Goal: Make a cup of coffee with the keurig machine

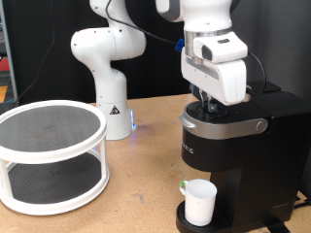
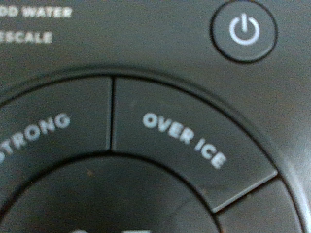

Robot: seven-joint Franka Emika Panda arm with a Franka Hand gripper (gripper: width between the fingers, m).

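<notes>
The black keurig machine (image 1: 233, 155) stands at the exterior view's right, lid down. The small white cup (image 1: 199, 202) sits on its round drip base under the spout. My gripper (image 1: 208, 105) is straight above the machine's lid, its fingers down at the top buttons and partly hidden by the hand. The wrist view shows only the machine's top panel very close up: an "OVER ICE" button (image 2: 185, 138), part of a "STRONG" button (image 2: 39, 131) and a round power button (image 2: 244, 31). No fingers show in the wrist view.
A white two-tier round rack (image 1: 51, 155) with dark mesh shelves stands at the exterior view's left. My own white arm's base (image 1: 109, 87) stands behind on the wooden table (image 1: 136, 194).
</notes>
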